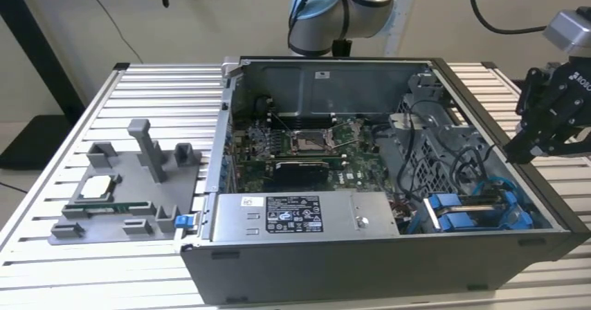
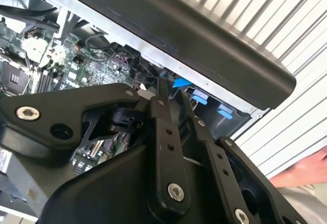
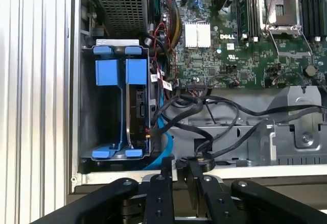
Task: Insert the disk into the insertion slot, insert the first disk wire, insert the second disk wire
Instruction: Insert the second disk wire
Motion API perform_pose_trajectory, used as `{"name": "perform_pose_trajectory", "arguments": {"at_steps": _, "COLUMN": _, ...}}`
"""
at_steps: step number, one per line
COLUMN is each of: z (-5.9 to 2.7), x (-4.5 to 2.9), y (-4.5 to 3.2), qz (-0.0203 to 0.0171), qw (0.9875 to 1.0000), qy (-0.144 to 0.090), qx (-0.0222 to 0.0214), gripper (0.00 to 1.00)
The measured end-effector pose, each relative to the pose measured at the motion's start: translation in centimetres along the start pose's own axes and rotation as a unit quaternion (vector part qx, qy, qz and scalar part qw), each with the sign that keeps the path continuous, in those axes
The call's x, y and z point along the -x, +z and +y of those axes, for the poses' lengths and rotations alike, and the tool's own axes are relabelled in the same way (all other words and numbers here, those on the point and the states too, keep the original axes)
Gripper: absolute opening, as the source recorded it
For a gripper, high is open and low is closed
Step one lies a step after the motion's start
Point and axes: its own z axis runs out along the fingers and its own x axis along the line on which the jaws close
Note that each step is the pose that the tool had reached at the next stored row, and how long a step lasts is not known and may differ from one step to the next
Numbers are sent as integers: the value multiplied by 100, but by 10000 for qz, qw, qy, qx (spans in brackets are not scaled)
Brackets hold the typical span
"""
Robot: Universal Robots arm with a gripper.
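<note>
The gripper [image 1: 514, 154] hung tilted on the arm above the side wall of the open case [image 1: 369, 261], its tips pointing down and inward toward the case interior. Its fingers [image 3: 167, 165] were drawn close together and grasped nothing. In both wrist views they stood just above the wall's edge, apart from everything inside.

Just past the fingertips lay a tangle of black wires [image 3: 204, 106] and a blue wire [image 3: 162, 147]. None touched the gripper. Whether any was plugged into the disk could not be told.

Near the gripper, off to one side of its tips, the disk [image 3: 137, 109] stood on edge inside the slot [image 3: 99, 122]. Its dark edge faced up, and its blue carrier tabs showed at both ends of the grey bay.

Farther from the gripper lay the motherboard [image 3: 245, 45], and beyond the disk the labelled power box [image 1: 295, 213].

Well away, on the far side of the case, a grey tray [image 1: 120, 185] of fixtures sat on the slatted surface [image 1: 157, 88].
</note>
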Motion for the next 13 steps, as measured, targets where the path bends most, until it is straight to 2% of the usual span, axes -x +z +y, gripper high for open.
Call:
{"name": "perform_pose_trajectory", "arguments": {"at_steps": 3, "z": -6, "x": -4, "y": 28, "qz": 0, "qw": 10000, "qy": 3, "qx": 40, "gripper": 100}}
{"name": "perform_pose_trajectory", "arguments": {"at_steps": 4, "z": -7, "x": -5, "y": 36, "qz": -1, "qw": 10000, "qy": 3, "qx": 54, "gripper": 0}}
{"name": "perform_pose_trajectory", "arguments": {"at_steps": 6, "z": -8, "x": -7, "y": 46, "qz": -17, "qw": 10000, "qy": 2, "qx": 70, "gripper": 0}}
{"name": "perform_pose_trajectory", "arguments": {"at_steps": 9, "z": -11, "x": -8, "y": 57, "qz": -76, "qw": 9999, "qy": -7, "qx": 77, "gripper": 0}}
{"name": "perform_pose_trajectory", "arguments": {"at_steps": 10, "z": -11, "x": -9, "y": 57, "qz": -108, "qw": 9999, "qy": -12, "qx": 80, "gripper": 0}}
{"name": "perform_pose_trajectory", "arguments": {"at_steps": 13, "z": -1, "x": -14, "y": 36, "qz": -160, "qw": 9998, "qy": -19, "qx": 83, "gripper": 0}}
